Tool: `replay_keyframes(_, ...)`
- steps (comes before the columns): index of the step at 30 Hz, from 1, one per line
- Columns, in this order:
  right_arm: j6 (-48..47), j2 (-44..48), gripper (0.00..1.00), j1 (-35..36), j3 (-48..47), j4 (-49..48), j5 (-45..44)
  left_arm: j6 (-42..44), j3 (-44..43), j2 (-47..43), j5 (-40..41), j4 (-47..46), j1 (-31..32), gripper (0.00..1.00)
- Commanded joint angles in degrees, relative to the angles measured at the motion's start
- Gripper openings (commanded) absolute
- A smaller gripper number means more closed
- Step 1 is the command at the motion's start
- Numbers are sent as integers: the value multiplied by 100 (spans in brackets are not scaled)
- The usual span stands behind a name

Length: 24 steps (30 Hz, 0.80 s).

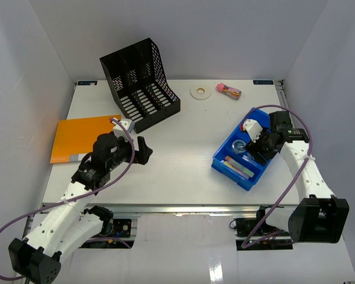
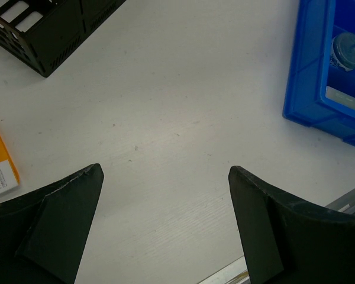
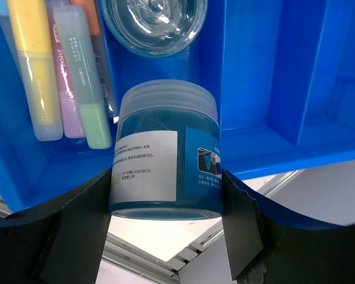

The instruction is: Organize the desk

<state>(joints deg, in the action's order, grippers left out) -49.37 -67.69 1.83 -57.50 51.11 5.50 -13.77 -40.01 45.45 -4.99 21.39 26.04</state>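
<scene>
The desk (image 1: 189,133) is a white tabletop with a metal rail (image 1: 183,208) along its front edge. My right gripper (image 1: 258,148) hangs over a blue bin (image 1: 220,161) at the right. In the right wrist view the right gripper (image 3: 165,177) is shut on a blue jar with a white label (image 3: 163,148), held above the bin's compartment (image 3: 254,89). My left gripper (image 1: 145,150) is open and empty over the desk's left middle. In the left wrist view the left gripper (image 2: 165,171) shows only bare desk (image 2: 165,89) between its fingers.
A black mesh file holder (image 1: 139,83) stands at the back left, an orange folder (image 1: 83,137) lies beside it. A white tape ring (image 1: 200,92) and a small pink-capped case (image 1: 228,90) lie at the back. The bin holds highlighters (image 3: 53,71) and a clear-lidded jar (image 3: 151,23).
</scene>
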Motion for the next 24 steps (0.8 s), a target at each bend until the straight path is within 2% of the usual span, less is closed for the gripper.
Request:
replay_keyframes(1,-195,-330,11,-38,-510,9,-190,111,-16,-76,86,-12,-11,98)
replay_keyframes(10,-383,-1354,17,9,-1239,734,-204,112,-16,-73,130,-12,-11,98)
replay_keyframes(19,-450,-1546,22,116,-1167,936,-489,120,-24,-54,148,-12,-11,98)
replay_keyframes(24,-413,-1658,32,180,-1050,834,-457,117,-16,-45,142,-12,-11,98)
